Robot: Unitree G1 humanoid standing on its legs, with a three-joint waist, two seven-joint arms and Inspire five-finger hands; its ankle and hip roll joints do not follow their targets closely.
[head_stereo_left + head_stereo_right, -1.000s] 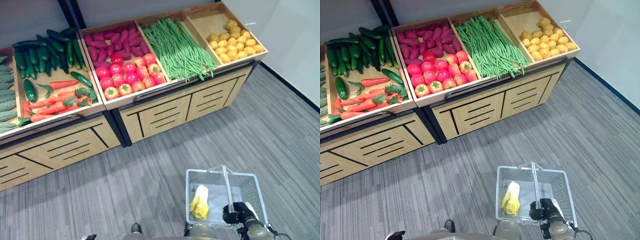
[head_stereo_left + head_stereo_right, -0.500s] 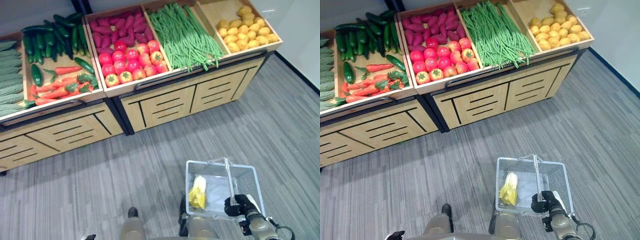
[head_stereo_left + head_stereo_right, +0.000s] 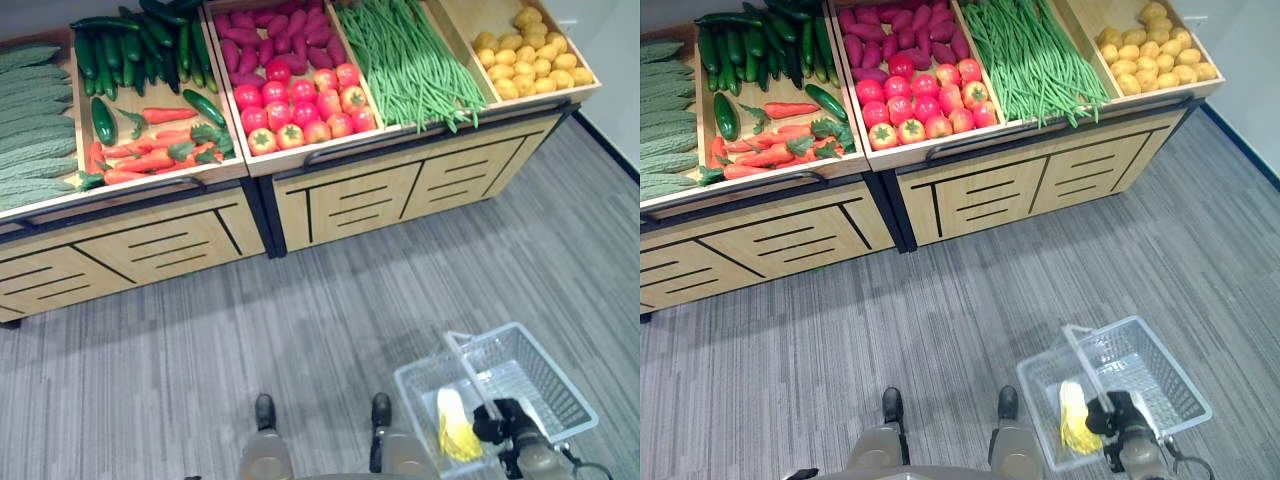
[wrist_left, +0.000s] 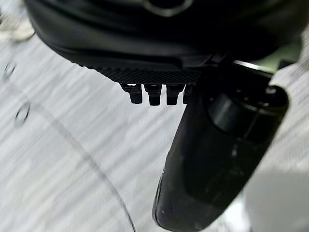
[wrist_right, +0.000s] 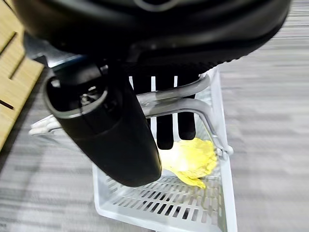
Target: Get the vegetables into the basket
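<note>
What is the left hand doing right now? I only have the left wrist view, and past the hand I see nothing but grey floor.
Observer: Nothing to do with the basket. The right hand carries the basket, its fingers curled round the handle.
Operator: Is anything in the basket yet?
Observer: Yes, one pale yellow leafy vegetable lies on its bottom, on the side nearer the robot's left.
Operator: Where is the produce stand from there?
Observer: Ahead of the robot, across the grey floor, with tomatoes in a middle bin and green beans in the bin to their right.
</note>
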